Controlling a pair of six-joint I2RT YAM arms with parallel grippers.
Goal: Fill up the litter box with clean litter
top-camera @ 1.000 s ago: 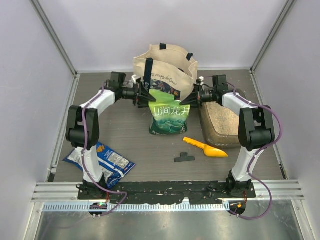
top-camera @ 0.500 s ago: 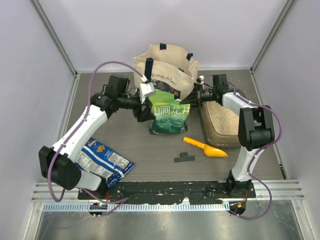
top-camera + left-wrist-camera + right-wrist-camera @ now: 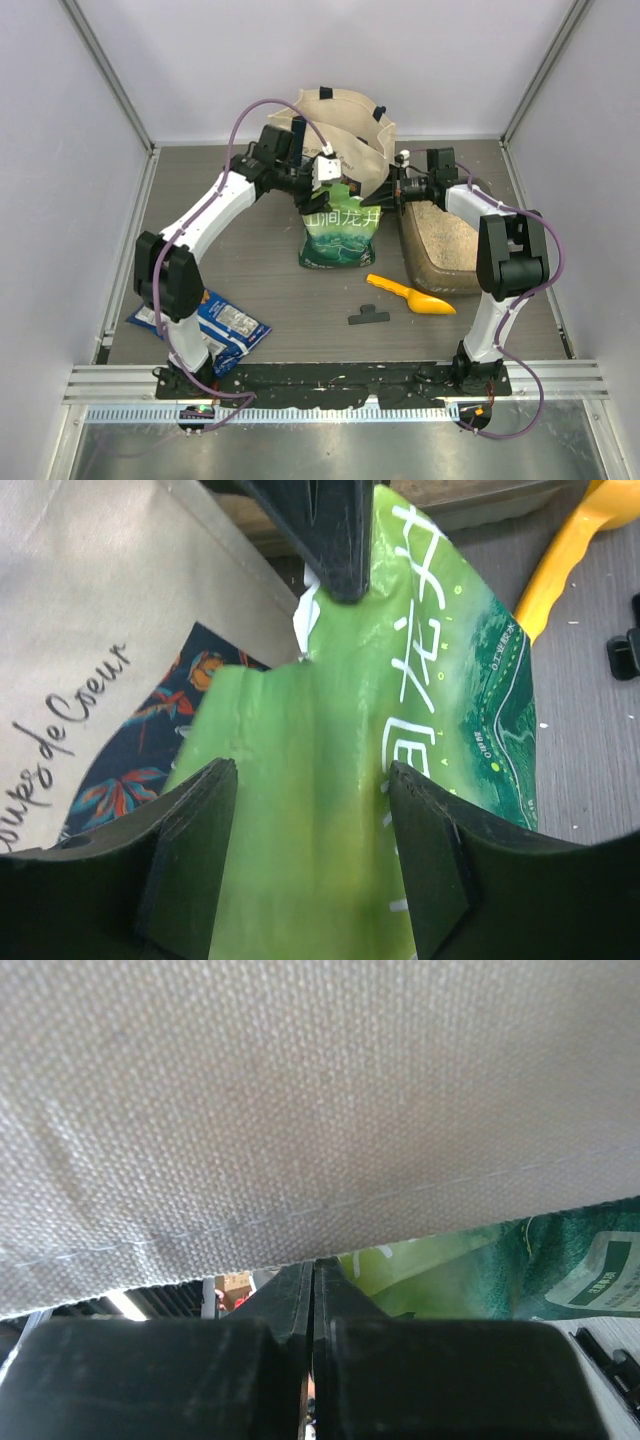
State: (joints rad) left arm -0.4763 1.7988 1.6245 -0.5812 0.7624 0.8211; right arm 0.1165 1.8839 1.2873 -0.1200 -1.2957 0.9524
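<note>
Apparently to steady it, the right pincer (image 3: 386, 195) is clenched at the green pouch's (image 3: 340, 238) top corner near the tabletop's (image 3: 255, 265) far edge, while the released left pincer (image 3: 310, 780) straddles the pouch's top.

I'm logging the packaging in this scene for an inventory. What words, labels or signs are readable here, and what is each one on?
"de Coeur", in dark cursive, with the letters before it partly cut off: on the cream tote bag.
"山涧龙井", in white characters, as best it reads: on the green pouch.
The print on the blue snack bag is too small to read.
No other text shows.
</note>
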